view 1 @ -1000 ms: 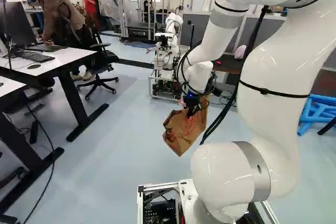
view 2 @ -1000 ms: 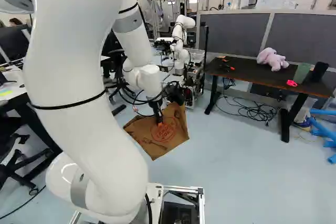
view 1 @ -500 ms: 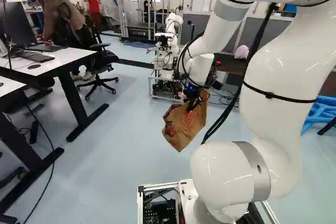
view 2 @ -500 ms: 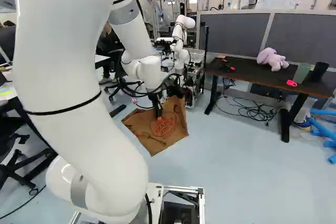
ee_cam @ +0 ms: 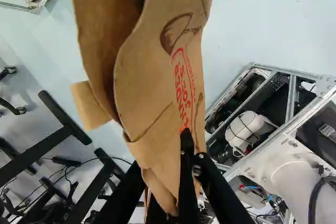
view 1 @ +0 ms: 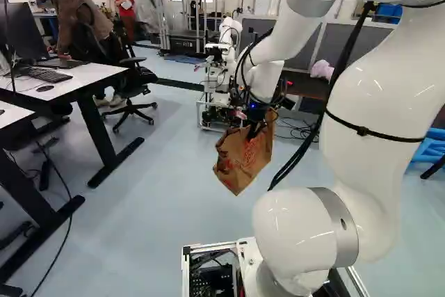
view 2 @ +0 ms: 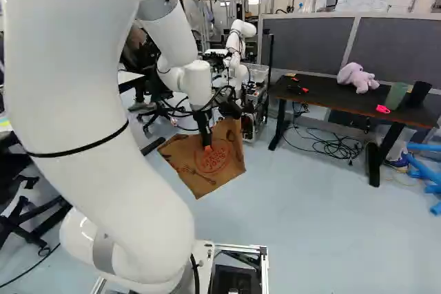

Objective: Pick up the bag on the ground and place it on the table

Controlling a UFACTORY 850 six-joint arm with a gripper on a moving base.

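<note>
Brown paper bag (view 2: 207, 166) | pinched in gripper (view 2: 207, 147); hanging at its six o'clock | dark table (view 2: 324, 100), two o'clock from bag, right base view; likely target | raise lower edge above table height before crossing; set down gently, clear of plush toy (view 2: 357, 78)

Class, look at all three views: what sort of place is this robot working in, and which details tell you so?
Probably a robotics lab: another robot stands ahead, loose cables lie on the floor, and a keyboard sits on a white desk.
</note>
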